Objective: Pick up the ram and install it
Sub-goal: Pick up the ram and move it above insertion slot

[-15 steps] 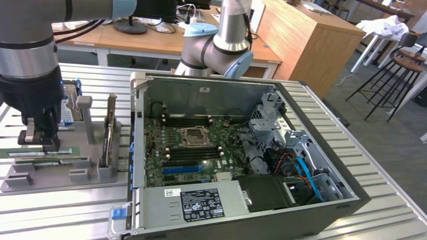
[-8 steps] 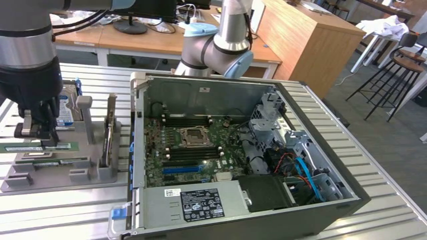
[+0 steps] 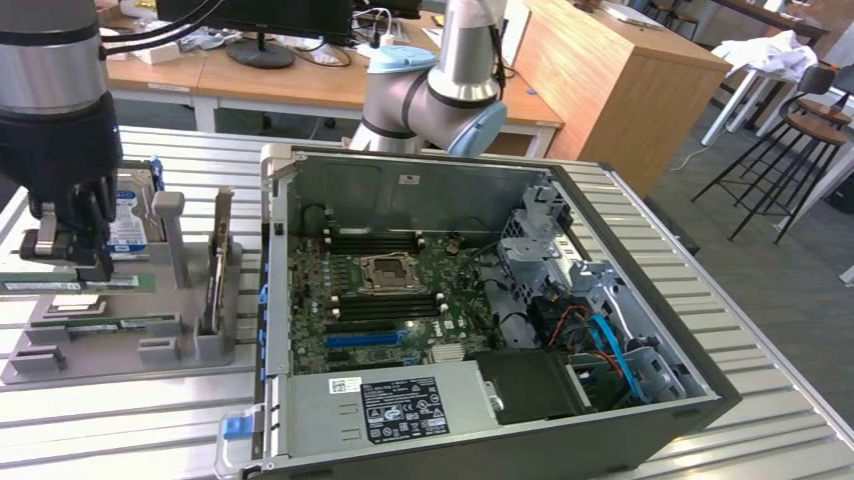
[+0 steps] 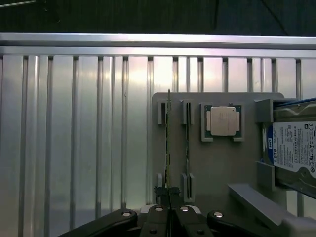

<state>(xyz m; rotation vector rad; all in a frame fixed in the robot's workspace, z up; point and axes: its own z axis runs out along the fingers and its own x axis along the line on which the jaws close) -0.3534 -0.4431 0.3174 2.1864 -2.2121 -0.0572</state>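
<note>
Slatted table: grey holder holds twin stick; jaws clasp ram

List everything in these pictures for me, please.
ram: one, green, held in the jaws above the tray
second stick: one, green, in a tray slot
processor: one, silver, flat in a tray pocket
hard drive: one, blue-white label, at the tray's edge
card: one, brownish, upright on the tray
tray: one, grey, on the table
case: one, grey, open, on the exterior view's right of the tray
motherboard: one, green, inside the case
table: one, silver slats
arm: one, grey with blue caps, behind the case
jaws: one pair, black, astride the ram
</note>
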